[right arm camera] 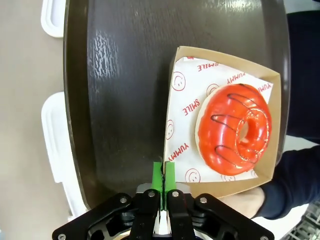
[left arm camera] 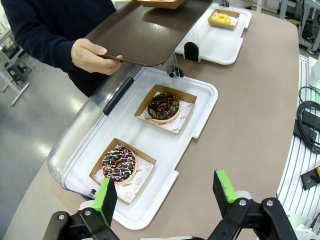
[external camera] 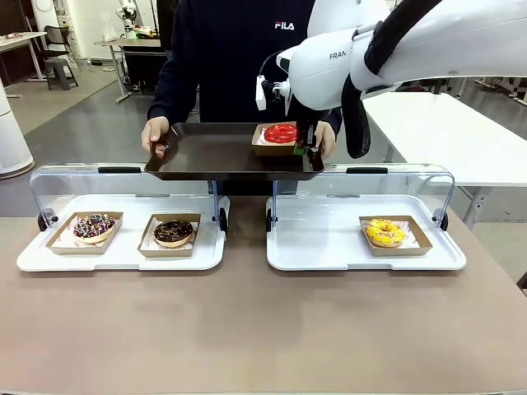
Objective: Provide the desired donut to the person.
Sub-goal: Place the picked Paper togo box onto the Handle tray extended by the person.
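On the held tray [external camera: 206,156], red donut [external camera: 281,132] in box [external camera: 273,149], right jaws pinching box edge, left jaws open.

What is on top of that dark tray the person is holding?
A cardboard box lined with printed paper, holding a red-glazed donut with dark stripes. The right pincer is shut on the box's edge. The tray surface under the box is covered.
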You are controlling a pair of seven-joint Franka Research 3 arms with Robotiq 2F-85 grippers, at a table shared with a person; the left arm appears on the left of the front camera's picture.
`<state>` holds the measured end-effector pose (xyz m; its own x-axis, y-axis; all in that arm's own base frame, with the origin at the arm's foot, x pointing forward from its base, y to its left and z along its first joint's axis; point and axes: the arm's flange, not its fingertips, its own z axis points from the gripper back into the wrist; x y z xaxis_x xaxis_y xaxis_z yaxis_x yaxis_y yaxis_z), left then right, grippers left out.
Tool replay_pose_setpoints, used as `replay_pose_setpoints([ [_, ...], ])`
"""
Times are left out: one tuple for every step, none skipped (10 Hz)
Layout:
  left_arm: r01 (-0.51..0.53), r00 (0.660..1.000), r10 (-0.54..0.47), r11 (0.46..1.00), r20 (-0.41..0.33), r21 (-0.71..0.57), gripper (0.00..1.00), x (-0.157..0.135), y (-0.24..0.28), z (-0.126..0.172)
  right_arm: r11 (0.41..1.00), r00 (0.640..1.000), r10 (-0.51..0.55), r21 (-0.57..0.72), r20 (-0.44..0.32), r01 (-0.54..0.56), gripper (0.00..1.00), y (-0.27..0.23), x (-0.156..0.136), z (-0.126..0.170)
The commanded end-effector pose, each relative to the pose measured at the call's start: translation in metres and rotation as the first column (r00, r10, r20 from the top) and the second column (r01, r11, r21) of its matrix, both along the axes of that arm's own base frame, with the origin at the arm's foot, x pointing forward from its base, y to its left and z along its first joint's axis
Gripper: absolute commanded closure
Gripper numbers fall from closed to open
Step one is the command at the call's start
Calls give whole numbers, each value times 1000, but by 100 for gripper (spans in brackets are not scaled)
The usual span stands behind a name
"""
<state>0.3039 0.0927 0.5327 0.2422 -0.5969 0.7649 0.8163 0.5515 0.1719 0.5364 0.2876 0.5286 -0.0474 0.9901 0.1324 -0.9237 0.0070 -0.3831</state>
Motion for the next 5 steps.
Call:
replay_pose_setpoints([
  [4,1000,-4,1000,2,-9,0,1,0,0,997,998,58,42,-16,-58,98,-4,8,-2],
  [4,1000,-4,1000,2,-9,0,1,0,0,996,998,62,65,-31,-60,98,-6,14,-7],
  [4,1000,-4,1000,2,-9,0,1,0,0,995,998,64,80,-26,-62,98,-7,18,-9],
  [4,1000,-4,1000,2,-9,0,1,0,0,993,997,69,94,-24,-67,38,-8,18,-9],
  [4,1000,-4,1000,2,-9,0,1,0,0,990,997,79,115,-23,-76,38,-9,18,-7],
])
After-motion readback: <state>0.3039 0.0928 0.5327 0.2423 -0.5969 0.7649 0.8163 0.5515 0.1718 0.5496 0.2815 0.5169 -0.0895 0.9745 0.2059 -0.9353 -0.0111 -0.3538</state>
